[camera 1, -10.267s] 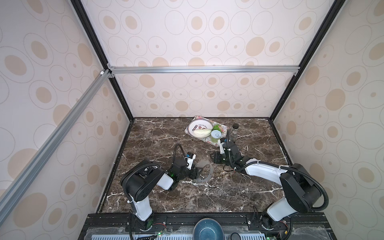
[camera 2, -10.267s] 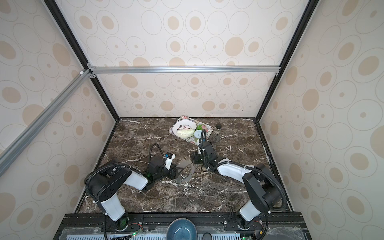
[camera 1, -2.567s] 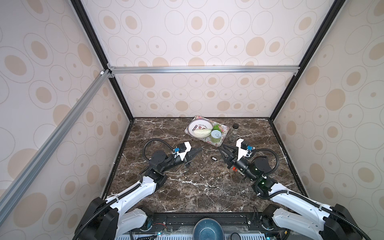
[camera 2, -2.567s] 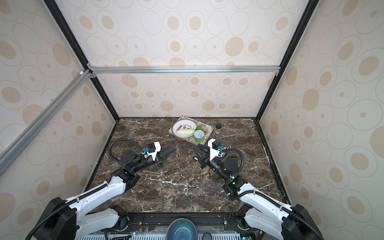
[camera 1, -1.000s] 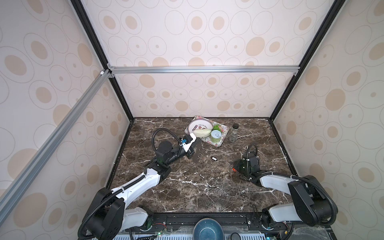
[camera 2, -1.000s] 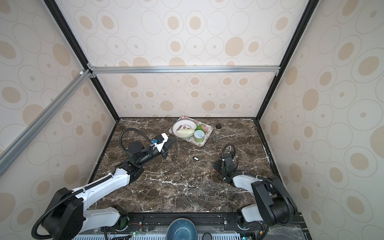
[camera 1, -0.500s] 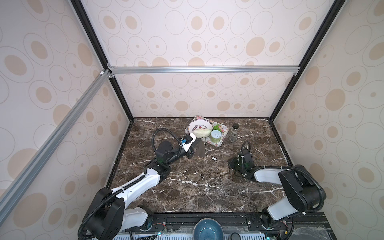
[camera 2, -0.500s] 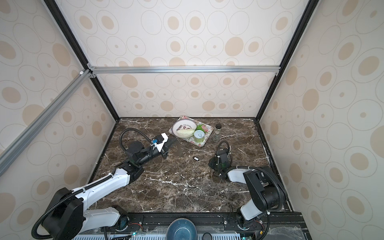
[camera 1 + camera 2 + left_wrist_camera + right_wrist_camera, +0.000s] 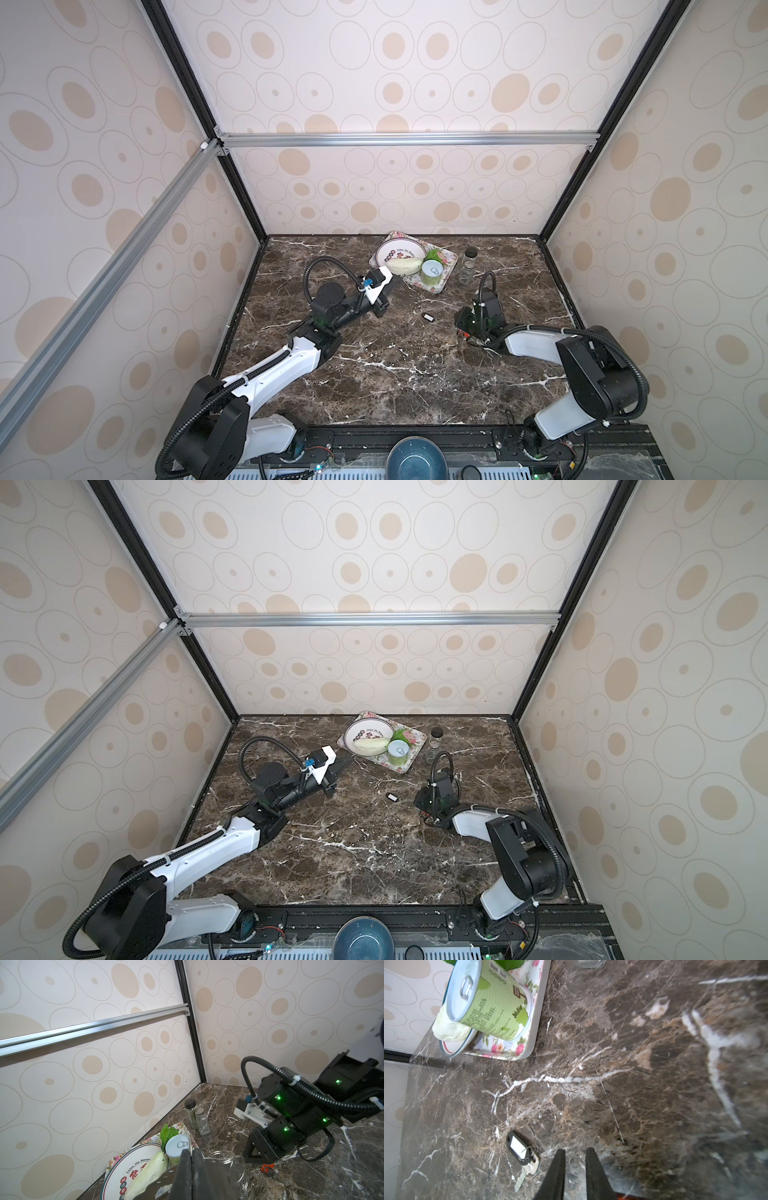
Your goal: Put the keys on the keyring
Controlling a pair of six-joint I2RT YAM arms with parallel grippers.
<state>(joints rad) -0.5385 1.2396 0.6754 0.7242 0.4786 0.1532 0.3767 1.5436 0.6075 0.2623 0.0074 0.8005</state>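
Though narrowly apart, right fingers (image 9: pixel 556 1174) just beside black-tagged key (image 9: pixel 520 1150) (no contact)

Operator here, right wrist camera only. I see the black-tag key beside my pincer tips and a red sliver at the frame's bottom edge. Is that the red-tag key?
Observer: Yes. The left wrist view shows the red-tag key lying on the marble tabletop beside the right pincer, apparently outside its jaws.
Operator: Where is the keyring?
Observer: The left pincer is shut on the keyring, close to the floral tray.
Operator: How does that sit relative to my black-tag key?
Observer: In both top views the black-tag key lies between the two pincers, with the left pincer nearer the back wall.
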